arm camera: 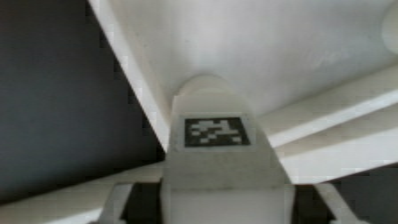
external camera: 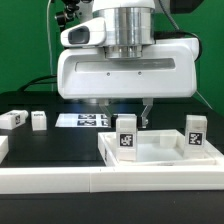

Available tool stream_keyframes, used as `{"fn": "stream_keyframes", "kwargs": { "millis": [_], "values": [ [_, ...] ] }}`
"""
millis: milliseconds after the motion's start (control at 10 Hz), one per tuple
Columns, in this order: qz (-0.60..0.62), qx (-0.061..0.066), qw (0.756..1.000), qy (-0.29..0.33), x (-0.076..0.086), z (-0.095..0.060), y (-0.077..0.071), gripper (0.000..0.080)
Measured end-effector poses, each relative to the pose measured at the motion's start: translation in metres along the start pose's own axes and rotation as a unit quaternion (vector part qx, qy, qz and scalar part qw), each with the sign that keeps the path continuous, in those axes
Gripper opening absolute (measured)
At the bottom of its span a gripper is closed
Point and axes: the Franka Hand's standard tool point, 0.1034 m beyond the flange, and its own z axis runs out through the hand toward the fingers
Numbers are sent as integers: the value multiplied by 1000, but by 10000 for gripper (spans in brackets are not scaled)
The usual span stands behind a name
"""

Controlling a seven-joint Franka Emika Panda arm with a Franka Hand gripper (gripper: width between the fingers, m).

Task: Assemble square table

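The white square tabletop (external camera: 160,160) lies tray-side up at the exterior view's lower right. A white tagged leg (external camera: 125,132) stands upright at its near left corner, and my gripper (external camera: 125,118) comes down over it with a dark finger (external camera: 147,110) on each side of it. In the wrist view that leg (arm camera: 217,135) fills the gap between my fingers (arm camera: 143,200), and my gripper (arm camera: 226,208) is shut on it above the tabletop's corner (arm camera: 267,50). A second leg (external camera: 195,133) stands at the tabletop's right corner. Two more legs (external camera: 15,119) (external camera: 38,119) lie on the black table at the left.
The marker board (external camera: 85,121) lies flat behind the tabletop, under my gripper's body. A long white rail (external camera: 90,185) runs along the front of the black work surface. A green wall stands behind.
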Motion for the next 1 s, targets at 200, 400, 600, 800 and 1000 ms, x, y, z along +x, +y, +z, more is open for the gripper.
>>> {"fn": "stream_keyframes", "kwargs": {
  "millis": [200, 400, 600, 800, 1000],
  "values": [
    [87, 0, 996, 3, 0, 0, 0, 290],
    [183, 1, 983, 7, 1, 0, -1, 290],
    [267, 1, 964, 7, 1, 0, -2, 290],
    [356, 1, 934, 8, 1, 1, -1, 290],
    [427, 0, 904, 8, -1, 1, -2, 290]
  ]
}}
